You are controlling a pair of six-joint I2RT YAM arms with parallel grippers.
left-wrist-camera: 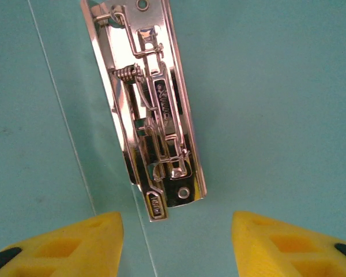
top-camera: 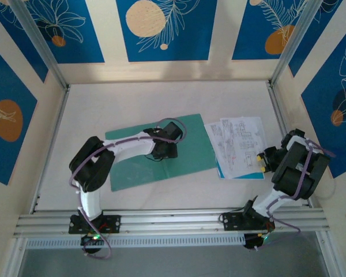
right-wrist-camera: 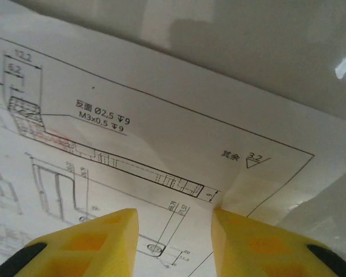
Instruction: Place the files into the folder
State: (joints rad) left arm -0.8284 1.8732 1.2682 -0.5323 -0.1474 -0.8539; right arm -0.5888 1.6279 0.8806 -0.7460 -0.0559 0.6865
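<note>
White worktop carries everything, and the biggest thing on it is the teal folder, lying flat left of centre. Seen from the left wrist, the folder shows its inner face, so it is already open. The files, a loose fan of white printed sheets with a light-blue edge at the near left corner, lie just to the right of the folder; whether they touch or overlap its edge I cannot tell. None of them is in the folder yet.

Over the middle of the folder hangs the left hand. From its own camera the left hand has its jaws about half apart with nothing between them. At the right side of the files sits the right hand. Its wrist view puts the right hand low over a corner of the top drawing, jaws somewhat apart, the paper showing through the gap; it seems to grip nothing.

Smallest is the shiny metal clip fixed inside the folder beside its crease, straight ahead of the left hand.

My reading is that the pick-up of the sheets is the step in hand. Next the right hand would need to get one jaw under the thin paper's edge, pinch it, and draw it left onto the open folder, while the left hand deals with the clip or steadies the folder
</note>
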